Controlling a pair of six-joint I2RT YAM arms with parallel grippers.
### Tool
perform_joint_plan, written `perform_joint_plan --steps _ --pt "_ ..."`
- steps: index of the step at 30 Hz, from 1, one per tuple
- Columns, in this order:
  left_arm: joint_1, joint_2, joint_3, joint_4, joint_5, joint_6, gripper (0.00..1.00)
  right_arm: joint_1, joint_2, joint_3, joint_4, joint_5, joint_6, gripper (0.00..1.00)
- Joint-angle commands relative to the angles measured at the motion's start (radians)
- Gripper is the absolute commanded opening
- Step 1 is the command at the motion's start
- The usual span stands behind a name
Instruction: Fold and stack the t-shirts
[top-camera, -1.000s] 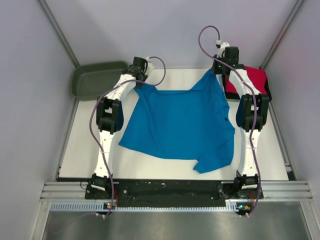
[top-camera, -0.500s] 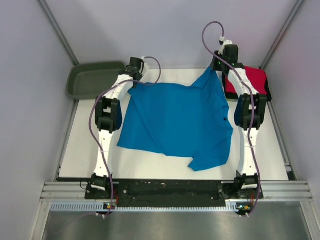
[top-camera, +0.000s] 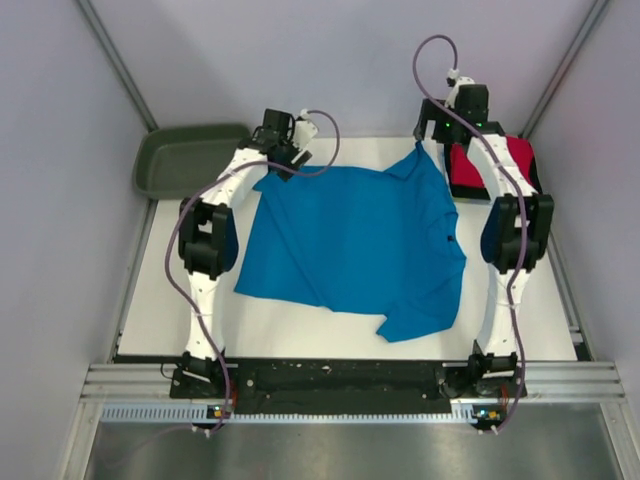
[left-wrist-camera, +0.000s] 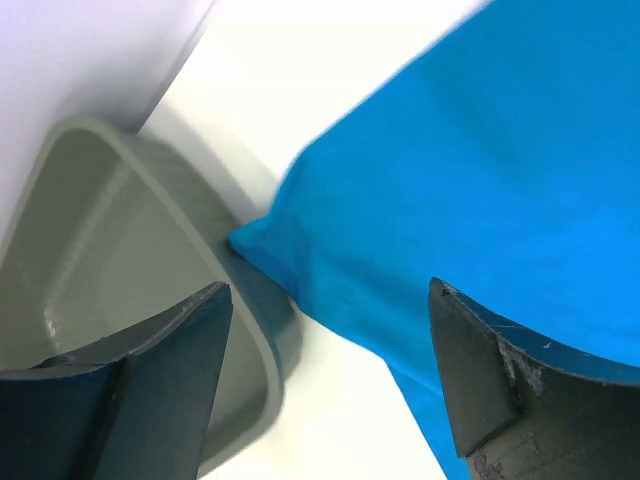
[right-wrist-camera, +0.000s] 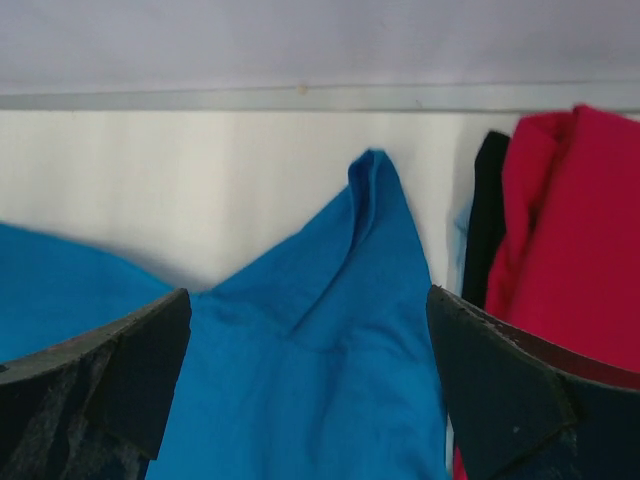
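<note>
On the table (top-camera: 165, 290), whole blue shirt (top-camera: 350, 240) from above, only corners up close, left gripper (left-wrist-camera: 328, 298) and right gripper (right-wrist-camera: 308, 300) wide, empty.

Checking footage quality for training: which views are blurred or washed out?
Top external: blue t-shirt sharp, evenly lit. Left wrist: white table blown out, near fingers dark and soft. Right wrist: shirt corner blurred by motion, fingers fairly sharp.
</note>
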Motion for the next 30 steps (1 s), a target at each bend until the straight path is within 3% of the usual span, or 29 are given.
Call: perform_joint_plan --steps 1,7,11,16,20,22,25,30 --pt "-0.066 -0.267 -0.133 -0.053 0.255 0.077 0.84 0.014 -0.387 -0.236 -0.053 0.047 0.022 0.99" --pt "-0.08 -0.537 -0.395 -0.249 0.469 0.208 0.79 0.061 -0.738 -0.68 -0.202 0.224 0.068 0.99" --pt "-0.076 -0.723 -0.67 -0.32 0.397 0.36 0.76 0.125 -0.932 -0.997 -0.292 0.302 0.115 0.94" --pt "-0.062 -0.895 -1.033 -0.317 0.29 0.52 0.78 0.171 -1.117 -1.255 -0.39 0.256 0.238 0.85" --pt "-0.056 -0.931 -1.245 -0.144 0.209 0.568 0.8 0.195 -1.211 -1.424 -0.375 0.222 0.332 0.82" --pt "-0.056 -0.931 -1.308 -0.045 0.185 0.583 0.81 0.239 -1.2 -1.418 -0.375 0.245 0.356 0.81" --pt "-0.054 -0.914 -1.365 0.08 0.173 0.592 0.82 0.241 -1.165 -1.426 -0.343 0.224 0.416 0.83" --pt "-0.053 -0.88 -1.396 0.152 0.13 0.572 0.79 0.241 -1.171 -1.492 -0.372 0.201 0.51 0.84"
